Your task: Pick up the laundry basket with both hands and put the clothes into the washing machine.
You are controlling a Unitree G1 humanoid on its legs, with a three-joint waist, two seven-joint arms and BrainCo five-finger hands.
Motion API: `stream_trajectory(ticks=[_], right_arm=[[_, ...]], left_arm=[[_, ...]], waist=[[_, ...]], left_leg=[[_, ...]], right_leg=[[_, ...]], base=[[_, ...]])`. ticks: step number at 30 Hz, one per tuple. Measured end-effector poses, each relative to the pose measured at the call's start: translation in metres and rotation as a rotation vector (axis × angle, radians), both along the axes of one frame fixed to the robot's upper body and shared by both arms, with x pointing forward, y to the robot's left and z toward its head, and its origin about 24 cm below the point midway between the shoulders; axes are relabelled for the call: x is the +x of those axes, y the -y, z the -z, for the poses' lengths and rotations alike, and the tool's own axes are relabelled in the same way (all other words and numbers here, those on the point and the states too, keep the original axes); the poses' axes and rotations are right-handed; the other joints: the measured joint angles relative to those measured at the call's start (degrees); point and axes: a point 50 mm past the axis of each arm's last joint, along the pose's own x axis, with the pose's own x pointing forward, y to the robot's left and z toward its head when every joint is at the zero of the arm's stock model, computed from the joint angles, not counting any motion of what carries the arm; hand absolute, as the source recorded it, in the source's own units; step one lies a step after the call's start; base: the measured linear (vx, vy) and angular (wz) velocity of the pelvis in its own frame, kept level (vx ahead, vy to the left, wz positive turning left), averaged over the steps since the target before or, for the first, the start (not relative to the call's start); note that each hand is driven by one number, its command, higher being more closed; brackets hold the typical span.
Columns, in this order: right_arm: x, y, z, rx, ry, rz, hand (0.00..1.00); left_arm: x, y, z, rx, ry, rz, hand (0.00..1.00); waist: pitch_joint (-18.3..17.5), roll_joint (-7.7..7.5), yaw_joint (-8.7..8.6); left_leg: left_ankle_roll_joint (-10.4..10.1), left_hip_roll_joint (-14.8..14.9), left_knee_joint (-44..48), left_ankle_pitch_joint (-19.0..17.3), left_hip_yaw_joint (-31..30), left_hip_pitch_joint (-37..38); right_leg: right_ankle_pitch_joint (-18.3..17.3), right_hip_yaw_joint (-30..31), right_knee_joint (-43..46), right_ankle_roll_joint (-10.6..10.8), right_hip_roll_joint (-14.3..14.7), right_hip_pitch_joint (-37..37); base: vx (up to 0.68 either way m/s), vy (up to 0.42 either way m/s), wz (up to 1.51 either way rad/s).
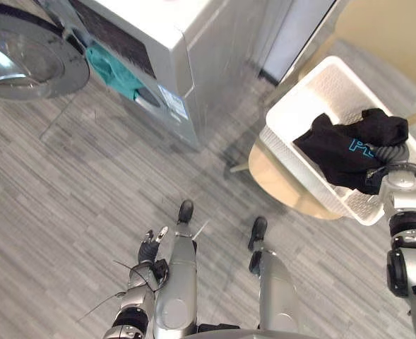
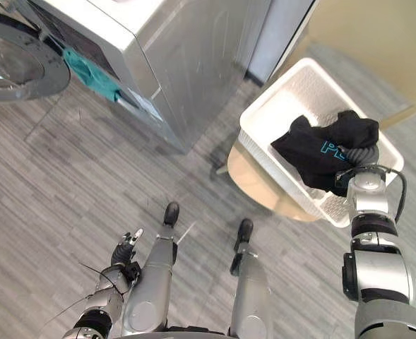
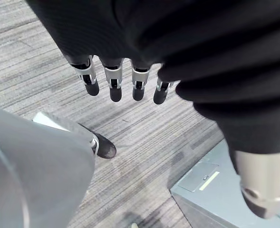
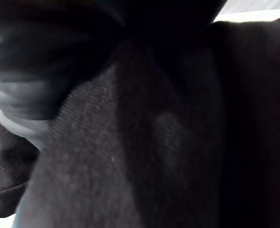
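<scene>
A white laundry basket [image 1: 287, 111] stands on the round seat of a wooden chair [image 1: 277, 176] at the right. A black garment [image 1: 338, 150] with blue print lies in it. My right hand [image 1: 391, 153] reaches into the basket from the near side and is sunk in the black cloth [image 4: 168, 133], which hides its fingers. My left hand [image 1: 148, 248] hangs low at the lower left, away from the basket, its fingers [image 3: 113, 85] straight and holding nothing. The washing machine [image 1: 176, 39] stands at the top with its door [image 1: 24, 60] swung open, and a teal cloth [image 1: 112, 70] hangs out of the opening.
Grey plank floor [image 1: 73, 183] stretches between me and the washer. The chair's pale backrest is behind the basket at the upper right.
</scene>
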Motion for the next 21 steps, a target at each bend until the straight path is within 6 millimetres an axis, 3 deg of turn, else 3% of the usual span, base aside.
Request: stream_trajectory(ticks=[5, 8, 12, 14, 16, 18, 19, 20, 21], right_arm=[[-0.020, 0.015, 0.001, 0.176, 0.168, 0.115, 1.00], [-0.033, 0.024, -0.016, 0.198, 0.305, 0.153, 1.00], [-0.052, 0.019, -0.039, 0.157, 0.485, 0.182, 1.00], [-0.057, 0.016, -0.051, 0.136, 0.545, 0.182, 1.00], [-0.064, 0.014, -0.061, 0.099, 0.590, 0.187, 1.00], [-0.069, 0.009, -0.074, 0.071, 0.663, 0.180, 1.00], [-0.070, 0.008, -0.078, 0.064, 0.681, 0.178, 1.00], [-0.072, 0.003, -0.084, 0.054, 0.720, 0.168, 1.00], [-0.073, 0.000, -0.086, 0.049, 0.735, 0.160, 1.00]], left_arm=[[-0.028, -0.009, 0.014, -0.010, -0.083, -0.053, 0.00], [-0.047, -0.013, 0.022, -0.016, -0.136, -0.089, 0.00], [-0.075, -0.024, 0.032, -0.068, -0.201, -0.224, 0.00], [-0.075, -0.034, 0.027, -0.075, -0.165, -0.306, 0.00], [-0.068, -0.053, 0.009, -0.071, -0.057, -0.414, 0.00], [-0.050, -0.088, -0.036, -0.010, 0.182, -0.551, 0.00], [-0.045, -0.097, -0.050, 0.017, 0.247, -0.568, 0.00], [-0.033, -0.116, -0.087, 0.096, 0.400, -0.604, 0.00], [-0.030, -0.123, -0.101, 0.126, 0.460, -0.616, 0.00]], waist=[[-5.8, -1.51, -0.08], [-8.6, -1.68, -0.06], [-14.0, -2.03, -0.21], [-15.5, -2.00, -0.27], [-17.4, -2.02, -0.19], [-19.0, -1.86, -0.23], [-19.2, -1.79, -0.22], [-20.6, -1.71, -0.22], [-20.6, -1.64, -0.23]], left_leg=[[0.4, -0.1, -3.0, -0.3, 0.2, 5.2], [0.5, -0.2, -5.5, -0.3, 0.8, 9.1], [0.2, -0.1, -8.8, 0.2, 1.1, 13.4], [0.2, 0.0, -9.9, 0.2, 1.5, 15.4], [0.2, 0.0, -10.7, 0.2, 1.5, 16.5], [0.2, -0.1, -11.8, 0.2, 1.7, 18.3], [0.2, -0.1, -11.9, 0.2, 1.8, 18.8], [0.3, -0.2, -12.0, 0.0, 2.1, 19.1], [0.3, -0.2, -12.0, 0.0, 2.1, 19.6]], right_leg=[[-0.4, -0.9, -2.5, -0.1, -0.4, 5.3], [-0.4, -1.5, -4.2, 0.5, -0.8, 9.1], [-0.8, -2.2, -6.7, 1.1, -0.9, 13.1], [-0.8, -2.2, -8.0, 1.1, -0.8, 15.0], [-0.8, -2.3, -9.2, 1.1, -0.8, 16.3], [-0.8, -2.3, -10.4, 1.2, -0.8, 18.0], [-0.8, -2.3, -10.6, 1.2, -0.8, 18.5], [-0.8, -2.2, -10.7, 1.2, -0.8, 18.7], [-0.8, -2.2, -10.8, 1.2, -0.8, 19.2]], base=[[0.06, 0.000, 0.09], [0.09, 0.014, 0.08], [0.14, 0.007, 0.03], [0.14, -0.006, -0.03], [0.11, -0.006, 0.00], [0.11, -0.010, -0.02], [0.06, -0.002, -0.04], [0.04, 0.000, -0.05], [0.04, -0.003, -0.05]])
